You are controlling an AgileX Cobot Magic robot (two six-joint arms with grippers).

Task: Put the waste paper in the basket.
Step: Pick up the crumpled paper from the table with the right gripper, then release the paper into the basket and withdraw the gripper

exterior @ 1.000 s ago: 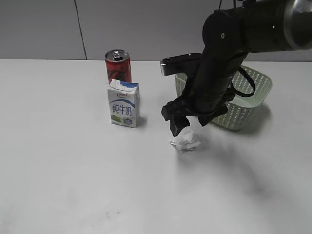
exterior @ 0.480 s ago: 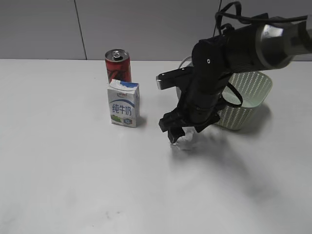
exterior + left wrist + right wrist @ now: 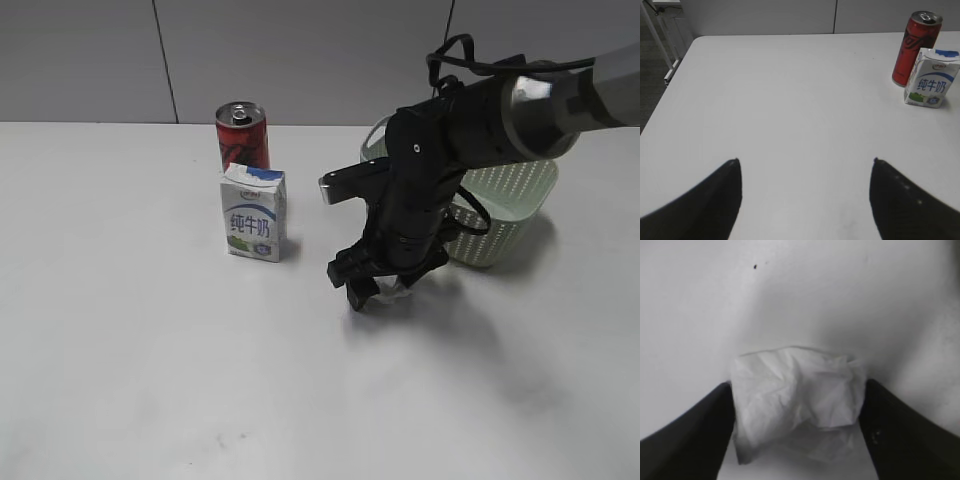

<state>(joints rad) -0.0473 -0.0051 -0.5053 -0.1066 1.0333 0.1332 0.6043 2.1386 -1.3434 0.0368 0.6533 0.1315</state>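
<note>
A white desk (image 3: 150,380) is shown, matte and lightly shadowed, with a grey panelled wall (image 3: 300,60) behind it; in the left wrist view the desk's far left edge is seen against a darker floor. A red drink can (image 3: 242,136) stands upright near the back of the desk, and a white-and-blue milk carton (image 3: 254,214) stands upright just in front of it. A pale green perforated basket (image 3: 505,215) is placed to the right, partly hidden by the right arm (image 3: 450,140).

The right end effector (image 3: 375,288) is lowered to the desk surface, left of and in front of the basket. A wad of waste paper (image 3: 797,400) lies on the desk between its two fingers (image 3: 687,440); in the right wrist view both fingers are seen touching the wad's sides, but the end effector is still open around the paper. In the exterior view only a small pale patch of the wad (image 3: 392,290) is visible beneath the dark fingers. The wad is outside the basket and apart from it. Whether the basket holds any paper cannot be told.

The left end effector (image 3: 805,200) is seen in its own wrist view only, with its fingers spread wide apart above bare desk and nothing between them.
</note>
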